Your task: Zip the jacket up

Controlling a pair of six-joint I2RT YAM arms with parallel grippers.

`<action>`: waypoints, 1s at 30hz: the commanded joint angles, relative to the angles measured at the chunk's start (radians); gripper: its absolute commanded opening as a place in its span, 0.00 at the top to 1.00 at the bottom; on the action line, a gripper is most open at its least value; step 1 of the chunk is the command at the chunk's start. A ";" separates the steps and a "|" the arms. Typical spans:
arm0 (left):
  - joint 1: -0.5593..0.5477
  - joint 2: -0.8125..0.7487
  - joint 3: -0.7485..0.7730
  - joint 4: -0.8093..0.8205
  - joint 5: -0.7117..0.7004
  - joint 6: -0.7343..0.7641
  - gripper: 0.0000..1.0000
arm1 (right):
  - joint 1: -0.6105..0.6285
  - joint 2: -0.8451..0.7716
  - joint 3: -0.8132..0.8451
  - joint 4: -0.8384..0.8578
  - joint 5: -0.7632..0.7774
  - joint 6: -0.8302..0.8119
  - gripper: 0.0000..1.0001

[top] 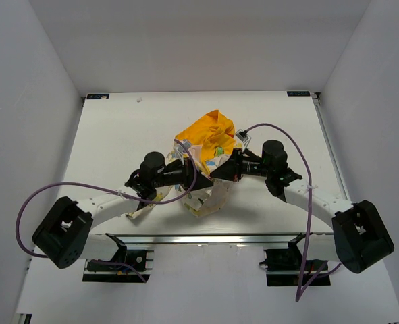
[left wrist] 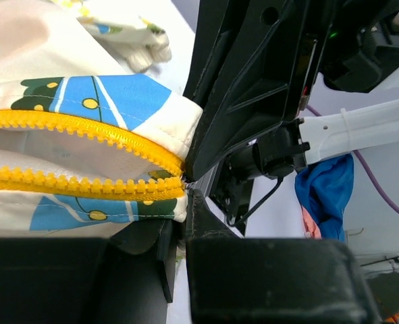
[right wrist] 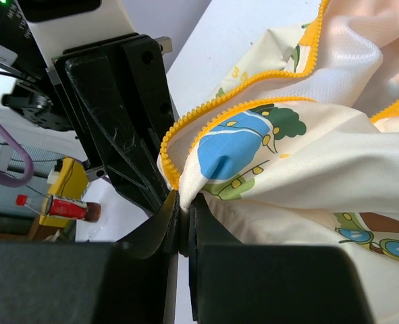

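The jacket (top: 209,152) lies bunched at the middle of the table, cream with cartoon prints and its yellow hood on the far side. My left gripper (top: 200,178) and right gripper (top: 217,173) meet tip to tip over its middle. In the left wrist view the two yellow zipper rows (left wrist: 84,125) lie apart and converge at my left gripper (left wrist: 183,202), which is shut on the jacket hem there. In the right wrist view my right gripper (right wrist: 184,202) is shut on the jacket's zipper edge (right wrist: 185,172). No slider shows.
The white table (top: 118,135) is walled by white panels on three sides. Purple cables loop from both arms. Off the table, a blue cloth (left wrist: 324,189) shows in the left wrist view, and a red-capped bottle (right wrist: 57,206) in the right wrist view.
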 commanded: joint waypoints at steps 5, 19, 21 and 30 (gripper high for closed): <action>-0.057 0.031 0.058 -0.072 0.123 -0.002 0.57 | 0.015 -0.035 0.062 0.041 0.026 -0.046 1.00; -0.011 -0.177 -0.046 -0.100 -0.093 -0.101 0.21 | 0.015 -0.049 0.058 -0.020 0.028 -0.080 1.00; -0.002 -0.194 -0.054 -0.102 -0.126 -0.106 0.22 | 0.015 -0.048 0.058 -0.020 0.023 -0.079 1.00; 0.003 -0.127 -0.040 -0.048 -0.127 -0.158 0.34 | 0.017 -0.046 0.053 0.021 0.009 -0.057 1.00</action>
